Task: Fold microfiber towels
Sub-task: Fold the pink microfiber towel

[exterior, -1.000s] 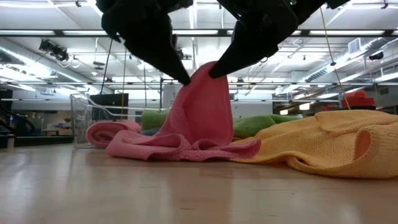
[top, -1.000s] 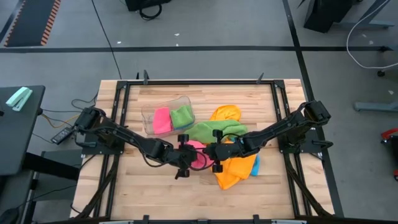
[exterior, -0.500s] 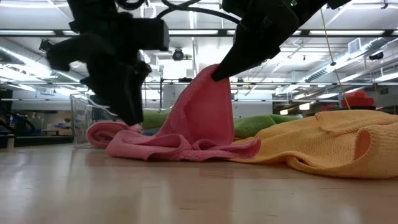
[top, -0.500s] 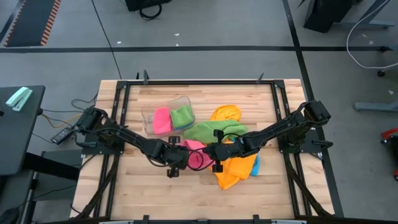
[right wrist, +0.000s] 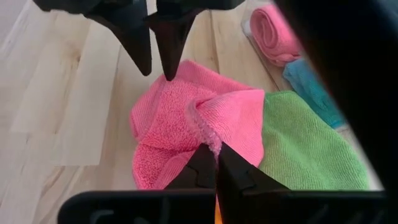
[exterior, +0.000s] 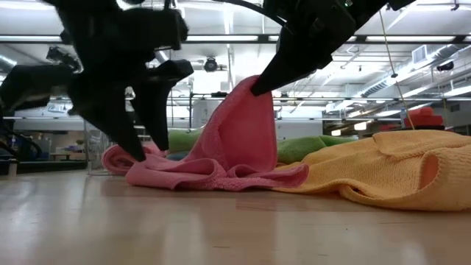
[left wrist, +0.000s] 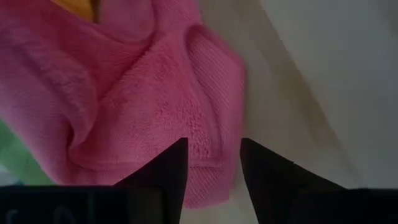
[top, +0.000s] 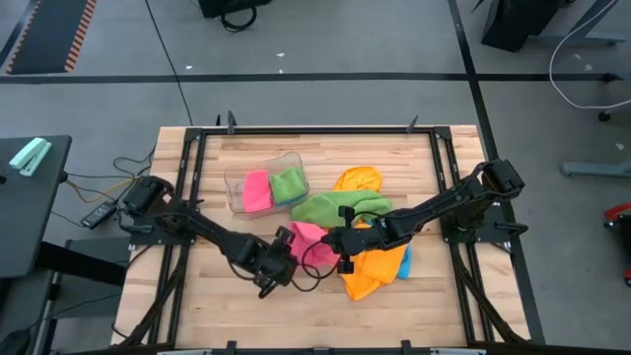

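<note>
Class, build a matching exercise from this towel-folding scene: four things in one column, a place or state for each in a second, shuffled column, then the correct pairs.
Things
1. pink towel
2. right gripper
3. left gripper
4. clear tub

Places or states
A. open, low at the pink towel's edge
B. holds a pink and a green roll
C. pinched and lifted into a peak
D. shut on a pink fold

Pairs: 1-C, 2-D, 3-A, 4-B

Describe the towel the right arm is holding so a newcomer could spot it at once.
On the wooden table, look beside the clear tub, at the towel pile's edge. The pink towel rises in a peak, pinched by the right gripper; the green and orange towels lie rumpled.
</note>
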Controlling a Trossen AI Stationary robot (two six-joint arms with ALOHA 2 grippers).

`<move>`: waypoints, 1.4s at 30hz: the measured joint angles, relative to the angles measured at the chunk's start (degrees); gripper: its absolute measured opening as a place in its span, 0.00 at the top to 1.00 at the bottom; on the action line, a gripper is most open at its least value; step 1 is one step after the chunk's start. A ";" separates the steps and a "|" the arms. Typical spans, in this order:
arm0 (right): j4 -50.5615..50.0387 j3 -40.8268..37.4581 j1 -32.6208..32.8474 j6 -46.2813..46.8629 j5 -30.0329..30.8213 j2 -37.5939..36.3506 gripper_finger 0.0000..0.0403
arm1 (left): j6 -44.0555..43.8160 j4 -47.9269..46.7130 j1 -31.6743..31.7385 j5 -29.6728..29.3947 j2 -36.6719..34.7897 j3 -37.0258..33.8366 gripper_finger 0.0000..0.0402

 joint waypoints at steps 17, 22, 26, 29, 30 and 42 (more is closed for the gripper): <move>0.17 -0.02 -0.02 0.04 0.02 0.00 1.00 | 12.53 1.03 -1.37 -7.04 0.00 -1.96 0.69; 0.15 -0.02 -0.02 0.04 0.02 0.00 1.00 | 15.20 0.55 -1.47 -7.03 0.00 -1.96 0.72; 0.15 -0.02 -0.02 0.04 0.00 0.00 1.00 | 16.84 1.14 -1.45 -7.02 -0.07 -2.98 0.72; 0.15 -0.02 0.00 0.11 0.00 0.00 1.00 | 18.81 2.11 -1.43 -7.02 -0.09 -4.98 0.71; 0.15 -0.01 -0.01 0.09 0.01 0.00 1.00 | 19.47 3.60 -1.65 -7.02 -0.09 -5.57 0.71; 0.15 -0.02 -0.02 0.07 0.00 0.00 1.00 | 19.28 9.68 -3.75 -12.86 -0.09 -7.25 0.78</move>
